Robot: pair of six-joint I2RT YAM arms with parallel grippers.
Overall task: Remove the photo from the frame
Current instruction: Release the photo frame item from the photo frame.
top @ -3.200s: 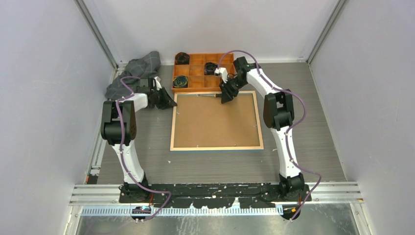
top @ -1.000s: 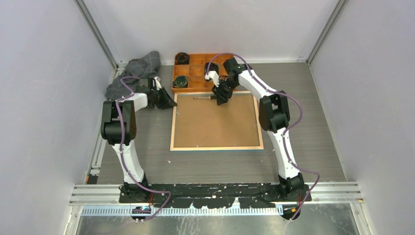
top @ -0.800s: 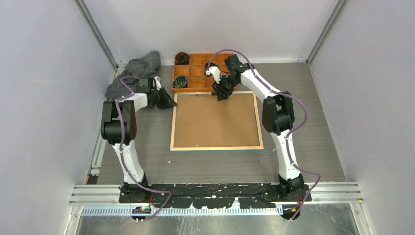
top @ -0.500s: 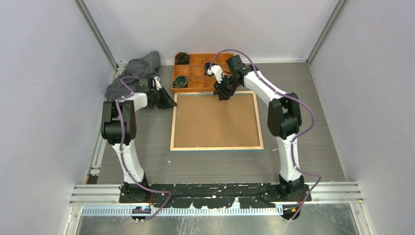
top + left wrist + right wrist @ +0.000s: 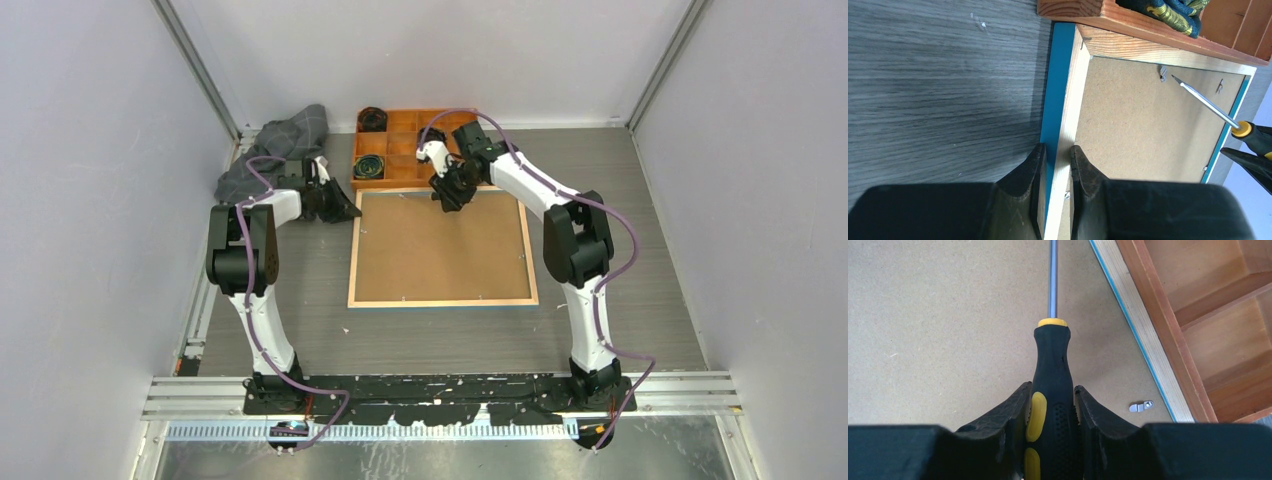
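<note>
Frame: your frame lies face down on the table, wood rim up, so its back is reachable; the far rail touches the orange tray.
Photo: the photo is hidden under the brown backing board; I judge it is not yet out.
Left gripper: jaws closed on the left rail, one finger outside and one inside, probably to stop the frame from sliding.
Right gripper: jaws gripping the screwdriver by its handle, with the tip aimed at a metal clip.
Next: you probably lever the clips aside; the tip may slip.
</note>
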